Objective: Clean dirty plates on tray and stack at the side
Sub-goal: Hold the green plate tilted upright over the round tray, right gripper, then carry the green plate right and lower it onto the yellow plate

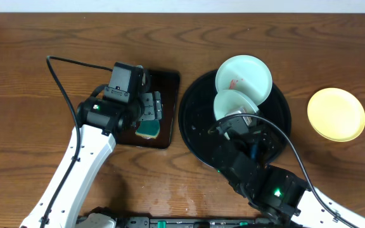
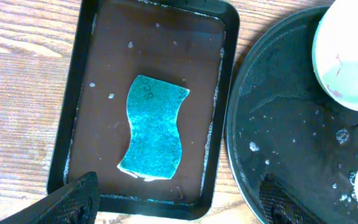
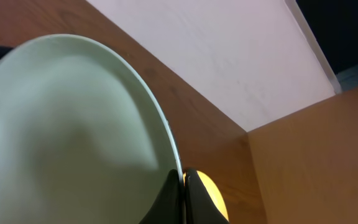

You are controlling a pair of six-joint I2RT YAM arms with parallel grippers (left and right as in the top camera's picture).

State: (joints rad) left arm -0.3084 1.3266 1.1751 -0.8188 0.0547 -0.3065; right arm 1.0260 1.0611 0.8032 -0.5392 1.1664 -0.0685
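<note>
The round tray [image 1: 198, 126] sits on the wooden table [image 1: 30, 50] with two of the plates over it. At its far edge a pale mint plate [image 1: 244, 77] lies flat, partly over the rim, with red smears [image 2: 335, 68] on its inner face. Nearer the tray's middle, a second mint plate [image 1: 232, 103] is tilted up on edge. The right gripper [image 3: 183, 182] has hold of it, its two dark fingers [image 3: 194, 199] pressed close together on the plate's rim. In the right wrist view the plate's pale face fills the left side and looks clean, though the picture is too soft there to be sure. Whether its lower edge touches the tray cannot be told.

The yellow plate [image 1: 336, 114] lies flat on the table to the right of the round tray, well apart from it and alone.

Just left of the round tray is a smaller rectangular tray [image 2: 79, 93], wet with scattered drops. A teal sponge [image 2: 153, 127] with wavy sides lies flat in it. The left gripper [image 2: 179, 186] hangs above this small tray with its fingers spread wide and nothing between them. One fingertip [image 2: 79, 199] shows over the small tray's near left corner and the other over the round tray's edge.
</note>
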